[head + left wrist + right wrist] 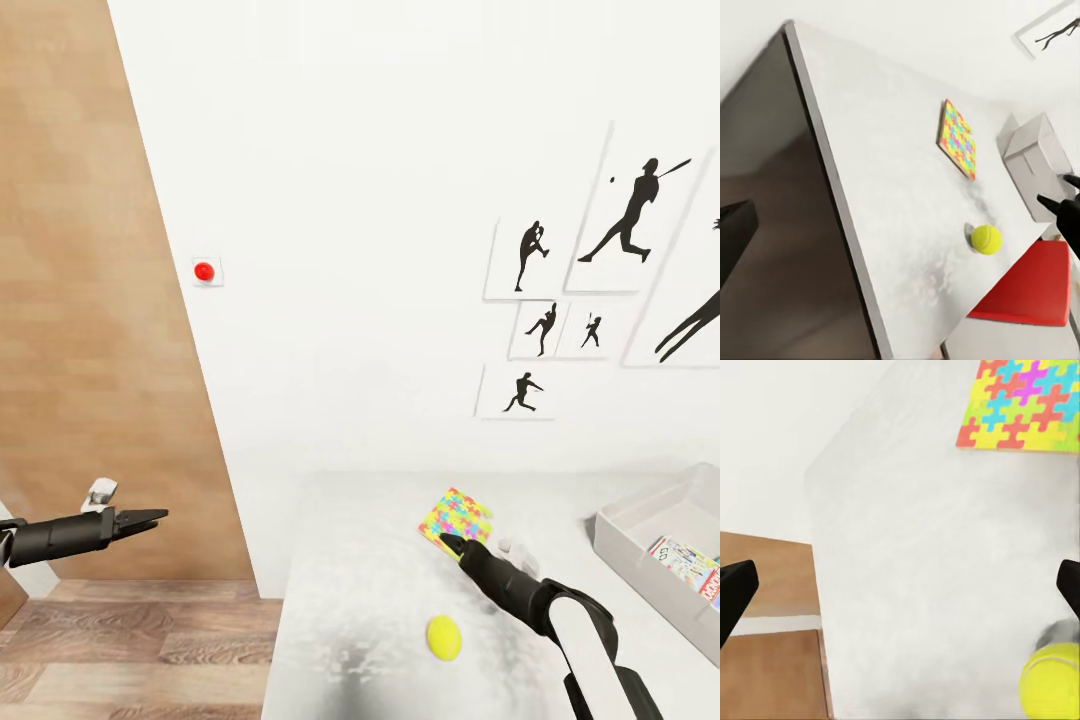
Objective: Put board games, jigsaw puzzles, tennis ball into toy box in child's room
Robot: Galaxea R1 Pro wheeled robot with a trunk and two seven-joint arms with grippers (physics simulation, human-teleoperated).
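Note:
A jigsaw puzzle [455,514] lies flat on the light-grey table [350,600], its mosaic face up. Nearer the table's front rests the tennis ball [443,637]. My right gripper [452,545] hovers open well above the table between the two, at the puzzle's near edge; its wrist view has the puzzle [1024,405] and the ball [1050,682] ahead of it. The toy box [640,515] stands at the table's right with a board game [688,562] inside. Over the floor left of the table, my left gripper [155,520] is open and empty. The bed is out of view.
A white wall with black baseball-player prints [625,215] and a red button [204,271] rises behind the table. A wooden panel [90,300] stands at the left over wood-plank floor [130,650]. Something red [1027,292] sits below the table's near side.

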